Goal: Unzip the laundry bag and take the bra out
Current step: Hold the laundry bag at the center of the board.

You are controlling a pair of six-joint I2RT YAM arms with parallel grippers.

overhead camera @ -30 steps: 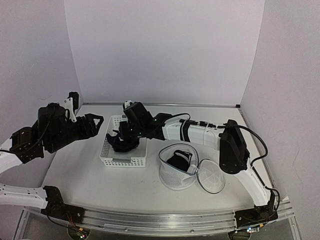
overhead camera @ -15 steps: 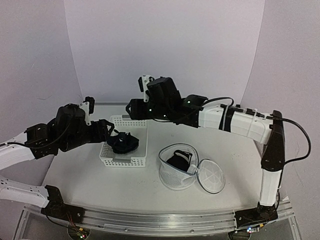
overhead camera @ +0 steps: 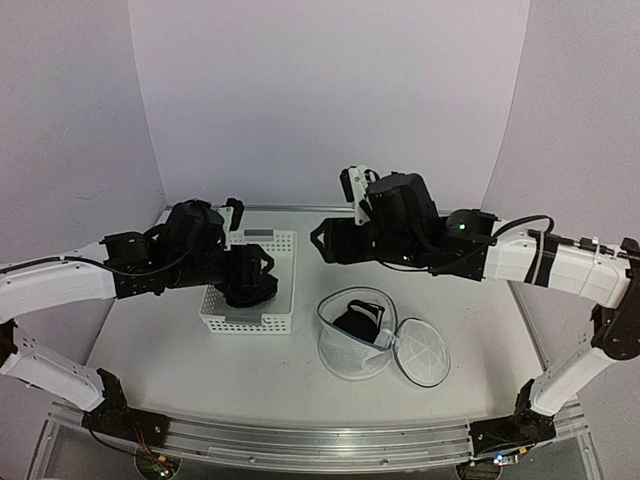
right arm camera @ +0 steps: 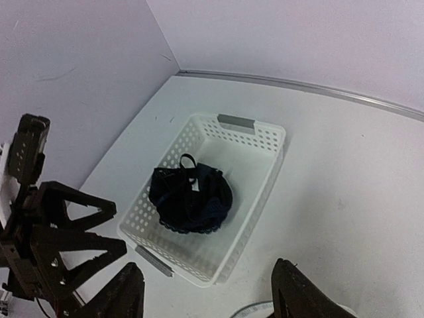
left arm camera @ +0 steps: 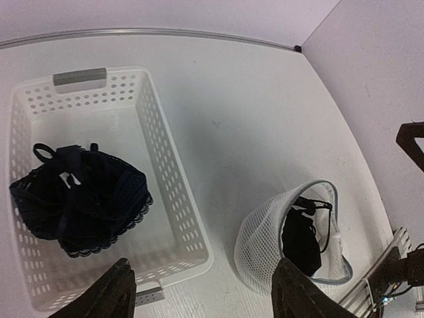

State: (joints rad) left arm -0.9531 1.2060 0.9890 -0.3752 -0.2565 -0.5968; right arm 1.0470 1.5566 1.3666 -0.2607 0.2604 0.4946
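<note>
The laundry bag (overhead camera: 350, 352) of white mesh stands right of centre, its round lid (overhead camera: 421, 352) flapped open beside it. A black garment with a thin strap (overhead camera: 359, 322) lies inside it; it also shows in the left wrist view (left arm camera: 301, 242) within the bag (left arm camera: 265, 242). A black lace bra with thin straps (left arm camera: 76, 199) lies in the white basket (left arm camera: 173, 192); the right wrist view shows it too (right arm camera: 191, 197). My left gripper (overhead camera: 258, 268) (left arm camera: 209, 298) is open and empty above the basket's near end. My right gripper (overhead camera: 322, 243) (right arm camera: 209, 301) is open and empty, raised above the table between basket and bag.
The perforated white basket (overhead camera: 284, 322) stands left of the bag. White walls close the back and both sides. A metal rail (overhead camera: 300, 440) runs along the near edge. The left gripper's open fingers (right arm camera: 73, 228) show at the lower left of the right wrist view.
My right gripper has left the black lace garment in the basket and has risen and pulled back to the right. My left arm has swung right, over the basket.
</note>
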